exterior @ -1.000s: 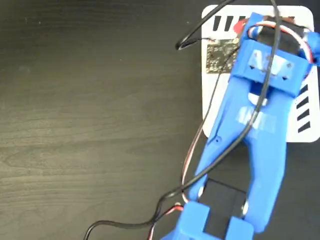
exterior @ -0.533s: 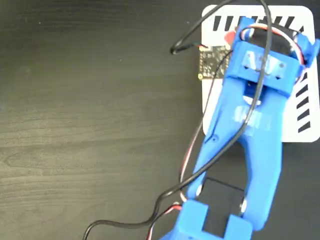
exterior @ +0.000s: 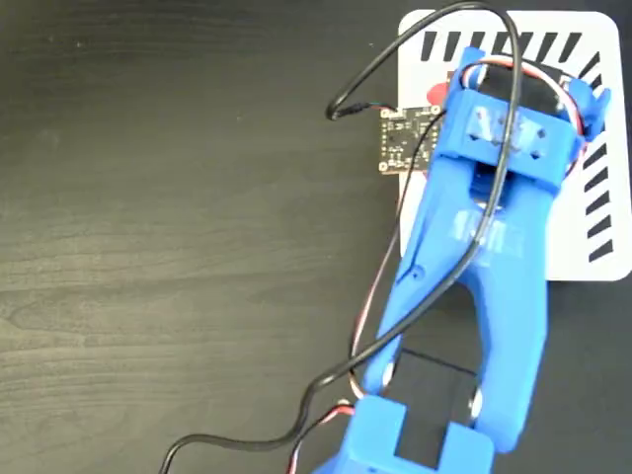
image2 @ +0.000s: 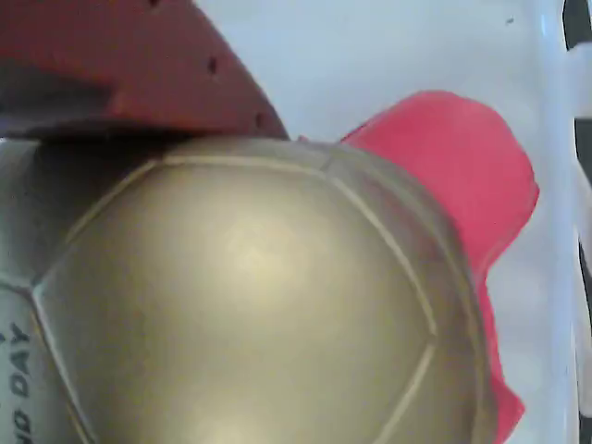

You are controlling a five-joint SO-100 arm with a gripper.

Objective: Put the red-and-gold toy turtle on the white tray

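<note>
Nearest, at the bottom of the fixed view, the blue plastic arm (exterior: 494,296), reaching away over the dark wood-grain table (exterior: 178,247) to the far right. Beyond it, under the wrist, the flat white tray with black diagonal stripes (exterior: 602,247). Close in the wrist view, the red-and-gold toy turtle with its shiny domed shell (image2: 240,305), over or on white tray surface; contact not clear. A dark red finger (image2: 129,74) right against the shell; gripper spread impossible to tell. Carrying apparently done; release and retreat seemingly left.
</note>
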